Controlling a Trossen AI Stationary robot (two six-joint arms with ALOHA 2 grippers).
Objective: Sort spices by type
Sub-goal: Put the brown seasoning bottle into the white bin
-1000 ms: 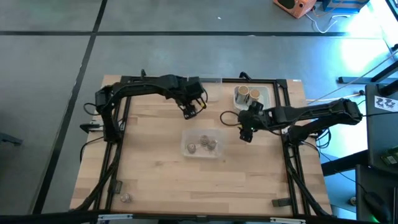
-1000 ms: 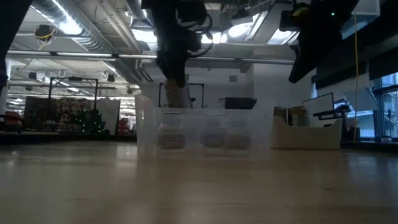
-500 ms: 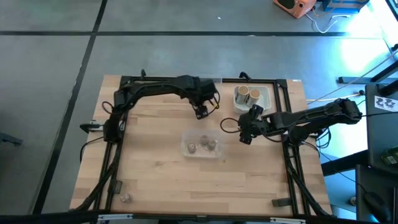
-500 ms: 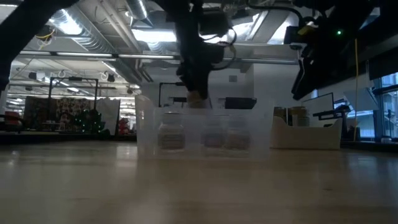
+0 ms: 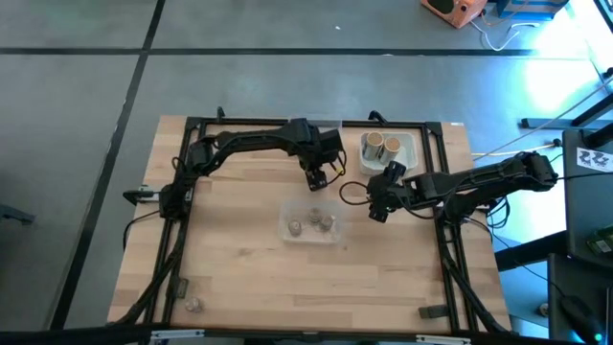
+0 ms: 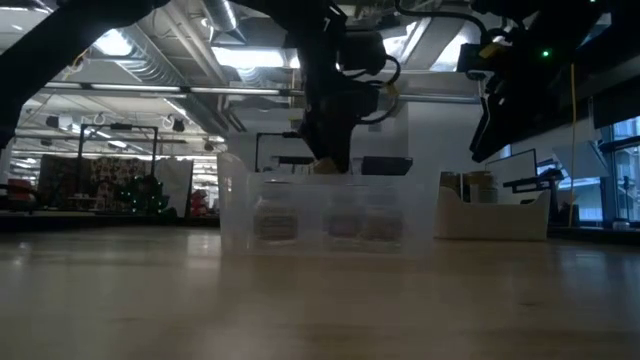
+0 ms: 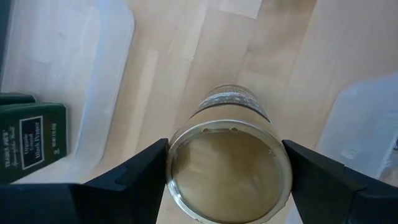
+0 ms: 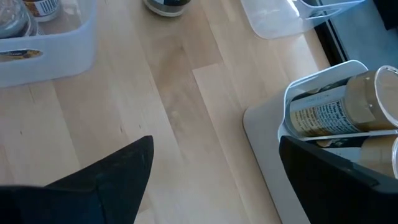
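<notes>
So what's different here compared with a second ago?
The left gripper, shut on a tan-topped jar, carried it right, toward the white tray. The right gripper shifted slightly. The clear bin and its three jars stayed put.

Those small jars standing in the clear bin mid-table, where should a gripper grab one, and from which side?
Pinch a small jar across its round cap, coming straight down. It stands upright, and the clear bin walls would likely block a sideways approach.
</notes>
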